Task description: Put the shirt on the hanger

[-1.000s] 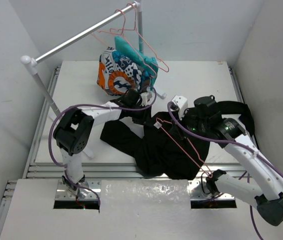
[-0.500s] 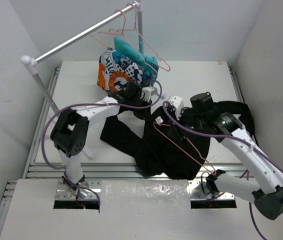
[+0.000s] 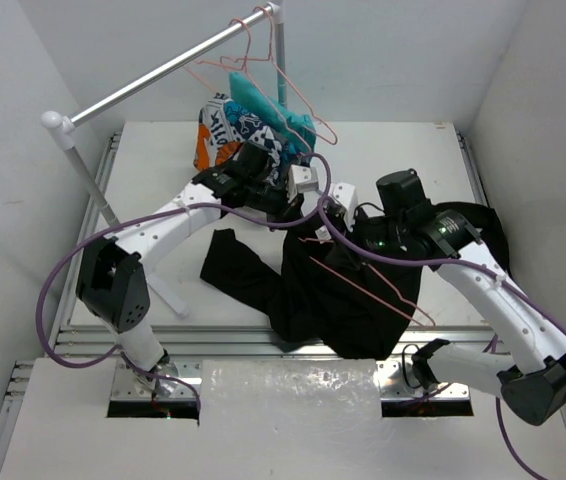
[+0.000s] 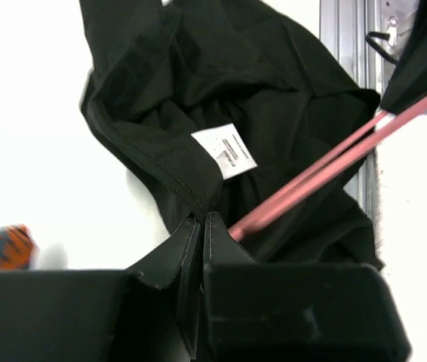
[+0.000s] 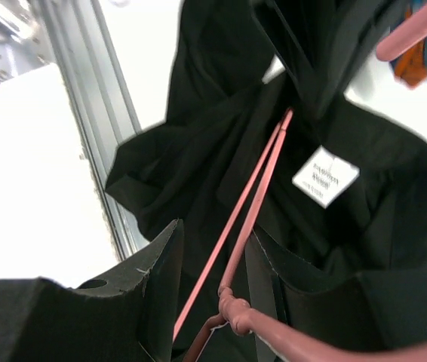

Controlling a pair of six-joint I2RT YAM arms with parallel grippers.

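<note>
Over white bench: black shirt pinched at collar in closed left tool, draped below; pink wire hanger clamped by neck in right tool. Best kept taut, hanger eased through neckline.

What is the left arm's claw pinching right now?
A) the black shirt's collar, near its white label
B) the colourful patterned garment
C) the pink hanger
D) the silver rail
A: in the left wrist view the left gripper is shut on the shirt at its collar edge, just below the white label.
</note>
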